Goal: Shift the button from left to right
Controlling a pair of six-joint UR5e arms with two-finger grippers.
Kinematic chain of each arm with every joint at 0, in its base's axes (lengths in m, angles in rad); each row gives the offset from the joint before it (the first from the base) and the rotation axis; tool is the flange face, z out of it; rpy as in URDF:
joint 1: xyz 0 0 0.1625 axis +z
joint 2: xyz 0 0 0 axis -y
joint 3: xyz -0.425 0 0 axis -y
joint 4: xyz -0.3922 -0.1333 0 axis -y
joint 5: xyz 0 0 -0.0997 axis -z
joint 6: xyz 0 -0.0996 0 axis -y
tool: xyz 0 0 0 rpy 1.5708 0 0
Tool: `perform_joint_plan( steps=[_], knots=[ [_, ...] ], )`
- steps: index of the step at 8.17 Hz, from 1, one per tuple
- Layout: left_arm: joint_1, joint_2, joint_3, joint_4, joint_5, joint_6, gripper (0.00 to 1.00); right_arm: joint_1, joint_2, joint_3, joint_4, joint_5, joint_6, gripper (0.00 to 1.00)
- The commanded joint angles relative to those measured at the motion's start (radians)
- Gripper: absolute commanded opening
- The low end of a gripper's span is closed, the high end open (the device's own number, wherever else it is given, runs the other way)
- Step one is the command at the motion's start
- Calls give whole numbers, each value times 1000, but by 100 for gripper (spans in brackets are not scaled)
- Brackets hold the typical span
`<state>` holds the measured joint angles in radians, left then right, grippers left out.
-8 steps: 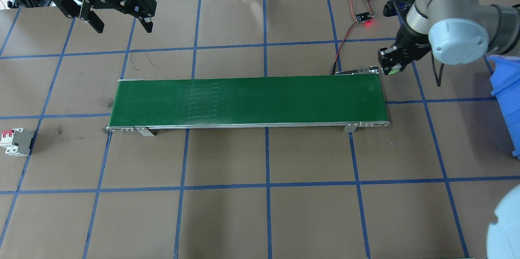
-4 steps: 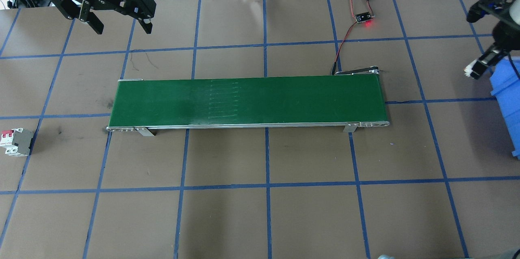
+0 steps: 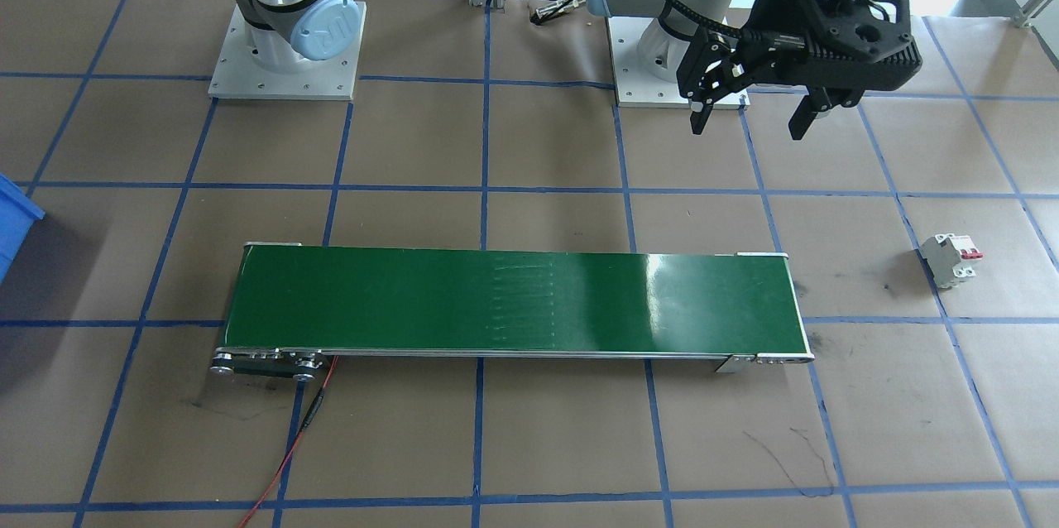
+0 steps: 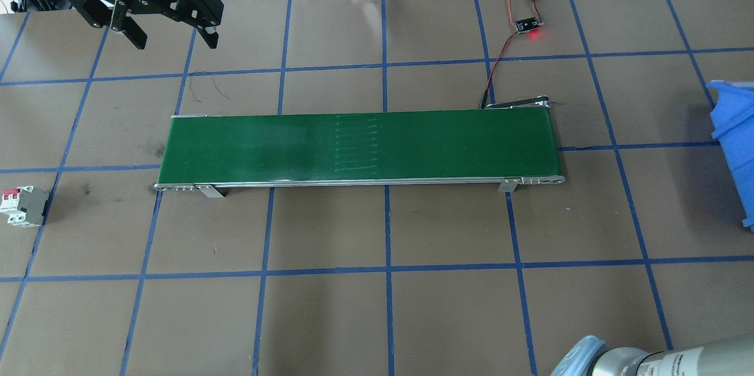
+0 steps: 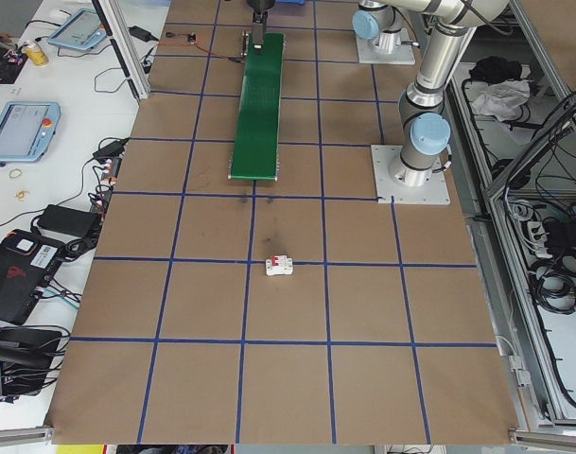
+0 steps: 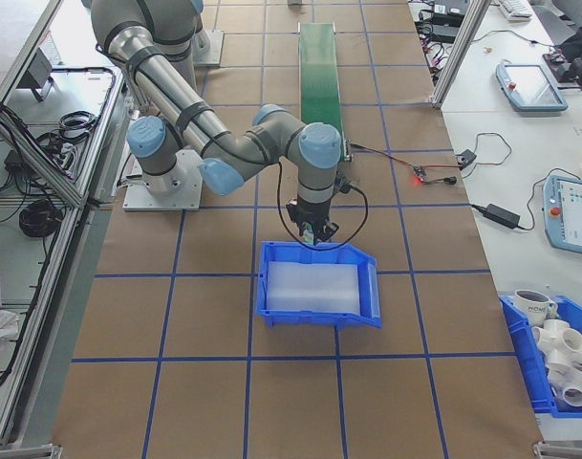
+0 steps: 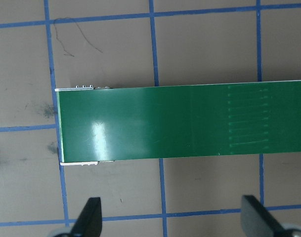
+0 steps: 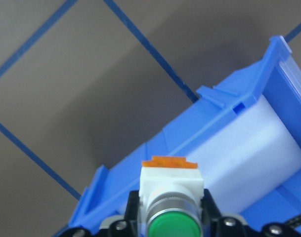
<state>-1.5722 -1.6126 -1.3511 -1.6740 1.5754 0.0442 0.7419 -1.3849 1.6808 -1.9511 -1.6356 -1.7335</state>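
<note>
The button, with green cap, white body and orange base, is clamped in my right gripper. The wrist view shows it hanging over the near wall of a blue bin with a white liner. In the exterior right view, my right gripper hovers at the bin's rim nearest the conveyor. This gripper is outside the overhead and front views. My left gripper hangs open and empty, high above the left part of the green conveyor belt.
A white circuit breaker with red toggles lies on the table left of the belt. The blue bin stands to the right of the belt. A small board with a red light and its wires lie behind the belt's right end.
My right gripper has carried the button rightward from the belt's right end, out of the overhead view, to the blue bin. The belt's marks have shifted right. The left gripper has barely moved.
</note>
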Motion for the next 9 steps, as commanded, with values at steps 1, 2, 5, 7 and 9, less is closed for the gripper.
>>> perform_joint_plan(
  steps=[1,2,5,7,9],
  knots=[
    [1,2,-2,65,-6,-12,100,-104,122,-13,-193,80,-329,0],
    [1,2,-2,65,-11,-12,100,-107,185,-13,-213,89,-343,0],
    [1,5,3,62,-15,-3,100,-107,289,-7,-292,89,-390,0],
    [0,6,7,62,-17,-1,100,-107,311,-1,-314,76,-391,0],
    [4,20,6,62,-15,-1,100,-107,302,0,-315,82,-391,38]
  ],
)
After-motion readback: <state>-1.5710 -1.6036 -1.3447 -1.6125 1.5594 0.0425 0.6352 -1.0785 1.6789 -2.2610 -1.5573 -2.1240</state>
